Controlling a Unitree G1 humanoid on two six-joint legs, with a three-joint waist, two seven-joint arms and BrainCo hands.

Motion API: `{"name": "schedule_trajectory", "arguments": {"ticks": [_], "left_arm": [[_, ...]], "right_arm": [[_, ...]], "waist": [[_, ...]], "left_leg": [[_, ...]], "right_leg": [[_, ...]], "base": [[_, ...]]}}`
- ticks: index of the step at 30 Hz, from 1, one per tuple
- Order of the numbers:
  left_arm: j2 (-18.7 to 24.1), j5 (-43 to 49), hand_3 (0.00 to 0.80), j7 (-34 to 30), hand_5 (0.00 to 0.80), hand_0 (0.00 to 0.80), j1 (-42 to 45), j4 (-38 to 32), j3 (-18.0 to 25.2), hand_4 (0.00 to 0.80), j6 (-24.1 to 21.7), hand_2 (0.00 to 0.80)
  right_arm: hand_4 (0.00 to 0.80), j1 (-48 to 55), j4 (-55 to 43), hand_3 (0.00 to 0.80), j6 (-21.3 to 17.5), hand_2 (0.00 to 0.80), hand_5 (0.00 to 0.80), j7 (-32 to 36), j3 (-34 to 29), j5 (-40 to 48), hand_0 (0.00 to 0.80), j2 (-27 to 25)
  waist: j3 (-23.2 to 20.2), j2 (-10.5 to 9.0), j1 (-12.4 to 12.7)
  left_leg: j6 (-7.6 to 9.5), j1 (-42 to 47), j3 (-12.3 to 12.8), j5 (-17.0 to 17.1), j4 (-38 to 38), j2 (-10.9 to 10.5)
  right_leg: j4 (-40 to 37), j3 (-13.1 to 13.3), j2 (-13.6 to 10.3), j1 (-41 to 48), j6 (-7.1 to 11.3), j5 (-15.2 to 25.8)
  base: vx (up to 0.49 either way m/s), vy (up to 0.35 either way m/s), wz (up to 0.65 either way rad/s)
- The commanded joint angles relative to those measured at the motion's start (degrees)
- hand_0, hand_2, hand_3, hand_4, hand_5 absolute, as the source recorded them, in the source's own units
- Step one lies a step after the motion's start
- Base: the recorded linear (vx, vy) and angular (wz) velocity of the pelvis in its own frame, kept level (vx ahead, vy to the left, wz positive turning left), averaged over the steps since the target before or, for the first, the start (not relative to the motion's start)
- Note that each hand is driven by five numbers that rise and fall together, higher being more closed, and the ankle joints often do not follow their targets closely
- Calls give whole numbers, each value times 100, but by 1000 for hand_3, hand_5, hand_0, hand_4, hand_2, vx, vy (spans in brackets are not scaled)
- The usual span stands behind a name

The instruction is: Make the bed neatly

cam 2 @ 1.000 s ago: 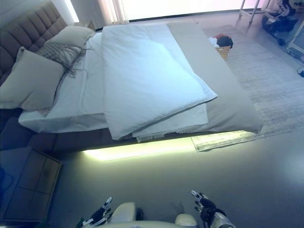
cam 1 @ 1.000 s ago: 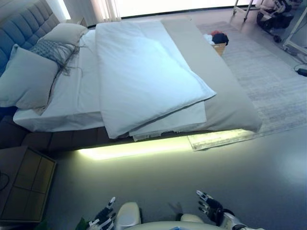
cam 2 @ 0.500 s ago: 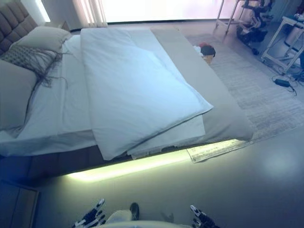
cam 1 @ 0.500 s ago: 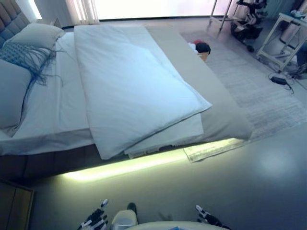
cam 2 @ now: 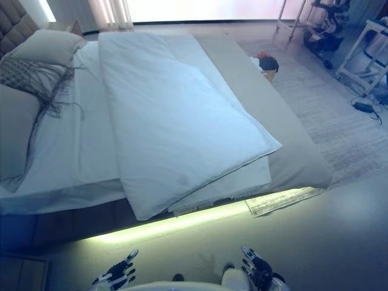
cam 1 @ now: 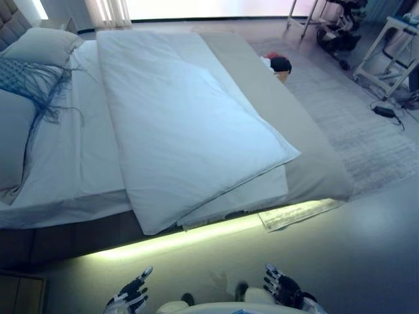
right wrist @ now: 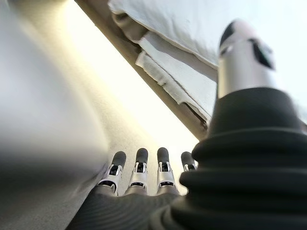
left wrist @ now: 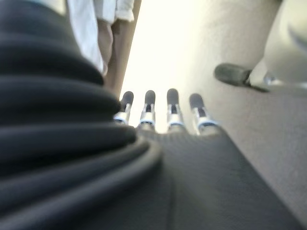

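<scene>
A bed [cam 1: 314, 157] with a grey cover stands before me. A white duvet [cam 1: 190, 124] lies folded over on itself across its middle, with its near corner hanging over the bed's edge [cam 1: 154, 226]. A white sheet [cam 1: 72, 163] shows to the left of it. Pillows [cam 1: 39, 46] and a fringed grey cushion [cam 1: 29, 78] lie at the head, far left. My left hand [cam 1: 131, 294] and right hand [cam 1: 281, 288] hang low over the floor, short of the bed, both open and empty. The wrist views show straight fingers [left wrist: 148, 108] [right wrist: 139, 170].
A lit strip [cam 1: 190, 235] glows under the bed's near edge. A pale rug [cam 1: 366, 124] lies to the right. A basket with dark and red things [cam 1: 278, 64] stands beyond the bed. Metal frames on wheels [cam 1: 386, 59] and a cable [cam 1: 383, 111] are at far right.
The camera has shifted, so the bed sits a little lower and nearer in view. Both hands show a little higher at the picture's bottom. The bedding has not moved.
</scene>
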Motion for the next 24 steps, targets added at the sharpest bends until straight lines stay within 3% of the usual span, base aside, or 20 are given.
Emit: {"name": "schedule_trajectory", "arguments": {"ticks": [1, 4, 7, 10, 11, 13, 16, 20, 21, 24], "left_arm": [[3, 371, 0, -145, 0, 0, -134, -22, 71, 0, 1, 0], [-126, 522, 0, -73, 0, 0, 64, 110, 92, 0, -102, 0], [-165, 470, 0, -64, 0, 0, 194, 72, 247, 0, 16, 0], [-247, 398, 0, -117, 0, 0, 194, 147, 232, 0, -116, 0], [-277, 285, 0, -134, 0, 0, 197, 116, 226, 0, -180, 0], [-318, 186, 0, -138, 0, 0, 166, 61, 238, 0, -264, 0], [-369, -95, 0, -86, 0, 0, 183, 35, 272, 0, -427, 0], [-326, 86, 0, -61, 0, 0, 188, 67, 395, 0, -519, 0], [-327, 236, 0, -52, 0, 0, 181, 83, 396, 0, -515, 0], [-289, 527, 0, -34, 0, 0, 200, 57, 367, 0, -508, 0]], "right_arm": [[0, -23, 269, 0, 21, 0, 0, 7, -112, 52, 0, -85], [0, -40, 316, 0, -54, 0, 0, -114, -56, 141, 0, -23], [0, -77, 191, 0, -148, 0, 0, -60, -15, 229, 0, -18], [0, -81, 70, 0, -166, 0, 0, 20, 61, 5, 0, -69], [0, -88, 41, 0, -174, 0, 0, 57, 98, -29, 0, -109], [0, -141, 21, 0, -192, 0, 0, 104, 110, -83, 0, -165], [0, -281, 37, 0, -195, 0, 0, 121, 106, 44, 0, -217], [0, -333, -9, 0, -162, 0, 0, 218, 49, 519, 0, -205], [0, -322, -17, 0, -182, 0, 0, 223, 26, 680, 0, -199], [0, -300, -85, 0, -210, 0, 0, 89, -44, 827, 0, -200]], "waist": [[224, 53, -28], [167, -17, 68], [75, -62, 47], [29, -84, 52], [74, -135, 80], [190, -200, 205], [273, -170, 319], [306, -65, 495], [315, -57, 542], [319, -44, 571]], "left_leg": [[-256, 289, -90, -214, 41, -141], [-238, 377, -196, -396, 273, -181], [-383, 550, -82, -582, 703, 17], [-673, 225, 70, 222, 1874, 315], [-759, -70, 164, 495, 2580, 444], [-800, -661, 190, 617, 3161, 562], [-755, -751, 220, 411, 2574, 690], [-1009, -818, 66, 948, 923, 1155], [-1046, -879, 50, 966, 763, 1189], [-941, -736, 37, 486, 786, 962]], "right_leg": [[46, -180, 65, -138, -79, 714], [281, -113, 64, 264, -110, 632], [552, -116, 80, 468, -215, 429], [559, -250, 253, 770, -486, 151], [581, -277, 261, 900, -606, 24], [610, -332, 218, 1141, -711, -151], [656, -366, 127, 1340, -644, -314], [522, -269, 14, 1729, -432, -443], [505, -273, -56, 1860, -368, -498], [664, -381, -399, 1860, -179, -503]], "base": [[347, -157, 50], [376, -210, 48], [369, -193, 34], [274, -149, -7], [201, -114, -17], [162, -29, -17], [192, 188, -12], [222, 296, -4], [217, 309, 17], [179, 294, 2]]}}
